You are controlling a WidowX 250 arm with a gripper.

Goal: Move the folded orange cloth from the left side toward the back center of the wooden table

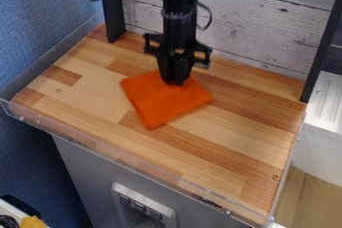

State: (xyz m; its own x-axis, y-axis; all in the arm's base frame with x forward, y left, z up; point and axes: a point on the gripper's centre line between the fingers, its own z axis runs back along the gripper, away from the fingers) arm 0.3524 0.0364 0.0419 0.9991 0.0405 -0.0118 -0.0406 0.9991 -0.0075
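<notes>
A black robot arm (178,2) hangs over a wooden desk (247,122), its gripper (174,79) lowered to the upper edge of a bright orange cloth (163,104). Whether the gripper stands open or is closed on the fabric cannot be told from this angle; its tips meet the cloth in view, dark against the orange. The cloth, soft, matte and roughly square with slightly rounded corners, lies flat about midway across the desk and toward the rear, turned so that one corner points to the front.

The desktop is made of strips of pale and reddish-brown wood, with a transparent rim (148,171) along its front. Behind the arm rises a panel of whitewashed planks (267,17), marked by grain and dark knots, between a black left post (112,12) and a black right post (322,47). A blue textured surface (40,22) borders the scene at image left. Below the desktop is a smooth gray front (83,172) fitted with a pale frame (119,192); at image right, a white unit (317,147) stands above wood-look flooring (304,197).
</notes>
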